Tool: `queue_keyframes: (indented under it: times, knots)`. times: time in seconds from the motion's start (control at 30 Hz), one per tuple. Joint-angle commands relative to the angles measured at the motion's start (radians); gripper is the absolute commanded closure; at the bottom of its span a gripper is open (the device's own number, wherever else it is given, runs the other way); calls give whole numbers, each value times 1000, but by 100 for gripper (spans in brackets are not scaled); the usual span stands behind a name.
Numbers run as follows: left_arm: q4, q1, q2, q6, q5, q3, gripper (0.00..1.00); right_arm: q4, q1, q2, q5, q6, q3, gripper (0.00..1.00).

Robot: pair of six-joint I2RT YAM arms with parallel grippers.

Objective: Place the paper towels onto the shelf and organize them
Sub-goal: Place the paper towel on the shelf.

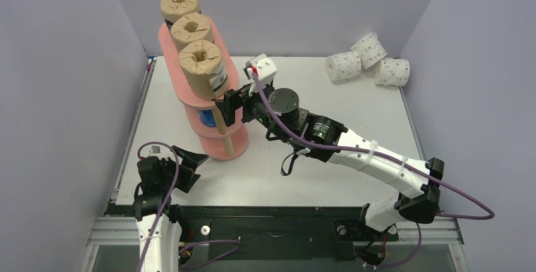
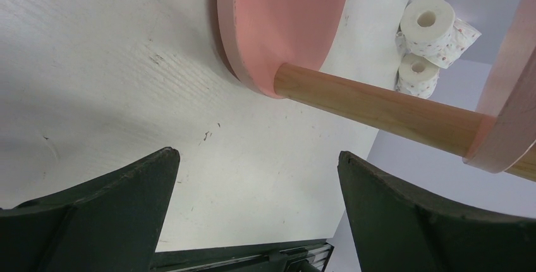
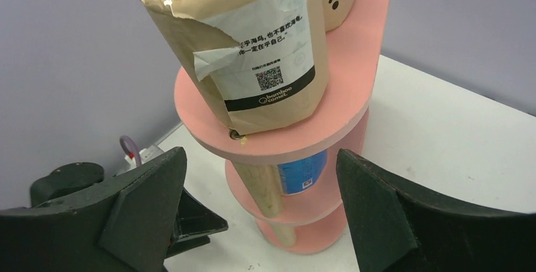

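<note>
The salmon-pink shelf stands at the left of the table. Three brown rolls stand upright in a row on its top tier. One blue roll shows on the middle tier; any other blue rolls are hidden. Three white pink-dotted rolls lie at the far right of the table. My right gripper is open and empty, just right of the shelf at top-tier height. In the right wrist view it faces the near brown roll and the blue roll. My left gripper is open and empty, low near the shelf's foot.
Grey walls close in the table on the left, back and right. The left wrist view shows the shelf's bottom board, a wooden post and three white rolls beyond. Purple cables run along the right arm.
</note>
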Motion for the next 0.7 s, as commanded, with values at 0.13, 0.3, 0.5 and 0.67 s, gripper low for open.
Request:
queue_keyframes:
  times: [0.13, 0.3, 0.5, 0.67]
  knots:
    - [26, -2, 19, 19, -7, 3, 3, 101, 17, 70, 107, -89, 44, 15]
    - [30, -2, 22, 22, -7, -1, 3, 133, 16, 93, 116, -87, 50, 14]
    - [37, -2, 23, 20, -6, -7, 3, 166, 18, 111, 92, -75, 72, 14]
    - [38, -1, 18, 18, -4, -18, 3, 165, 17, 147, 88, -69, 109, 13]
